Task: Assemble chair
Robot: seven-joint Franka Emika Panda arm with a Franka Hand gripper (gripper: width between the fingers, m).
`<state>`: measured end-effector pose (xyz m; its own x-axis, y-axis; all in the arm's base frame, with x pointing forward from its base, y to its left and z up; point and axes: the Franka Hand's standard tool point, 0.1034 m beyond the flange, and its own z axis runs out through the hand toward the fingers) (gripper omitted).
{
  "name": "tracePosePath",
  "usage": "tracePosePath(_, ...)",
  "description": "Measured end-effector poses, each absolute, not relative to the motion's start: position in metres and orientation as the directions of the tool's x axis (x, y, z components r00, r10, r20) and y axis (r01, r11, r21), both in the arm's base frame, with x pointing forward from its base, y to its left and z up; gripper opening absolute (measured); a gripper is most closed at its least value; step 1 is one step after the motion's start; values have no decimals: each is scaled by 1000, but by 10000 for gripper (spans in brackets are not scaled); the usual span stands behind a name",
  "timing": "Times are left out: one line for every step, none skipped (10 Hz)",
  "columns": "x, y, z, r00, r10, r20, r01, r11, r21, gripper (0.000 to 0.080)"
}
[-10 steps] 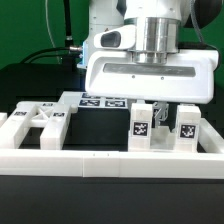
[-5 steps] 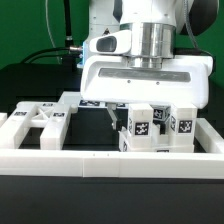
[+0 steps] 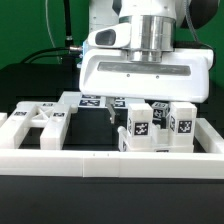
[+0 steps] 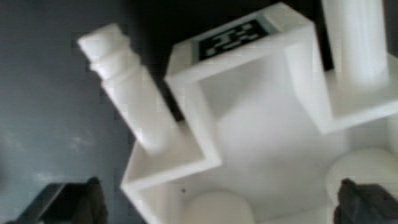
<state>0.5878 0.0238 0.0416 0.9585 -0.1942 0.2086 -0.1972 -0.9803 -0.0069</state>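
You had the arm's two-finger gripper (image 3: 138,116) low over the table, its dark fingers (image 4: 71,203) spread wide with nothing clamped between them. The white blocky plastic chair part (image 3: 141,126) with black-and-white square tags stood directly beneath, just behind the long plain white border rail (image 3: 110,160). A flat white slotted panel (image 3: 38,124) lay well apart, toward the exterior view's left.

Chair parts (image 3: 141,125) — matt white plastic; table (image 3: 88,128) — matt black.
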Motion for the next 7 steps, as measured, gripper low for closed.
tracePosePath(589, 16, 44, 962, -169, 213, -173, -985, 1, 649)
tracePosePath(589, 8, 42, 963, -157, 220, -163, -987, 7, 649)
tracePosePath(588, 6, 36, 962, -157, 222, -164, -986, 11, 649)
tracePosePath(587, 7, 31, 963, -154, 223, -161, -987, 13, 649)
tracePosePath(586, 8, 27, 962, -151, 227, -159, -987, 16, 649)
tracePosePath(585, 9, 22, 963, -148, 226, -156, -988, 18, 649)
tracePosePath(584, 10, 19, 964, -146, 223, -154, -988, 18, 649)
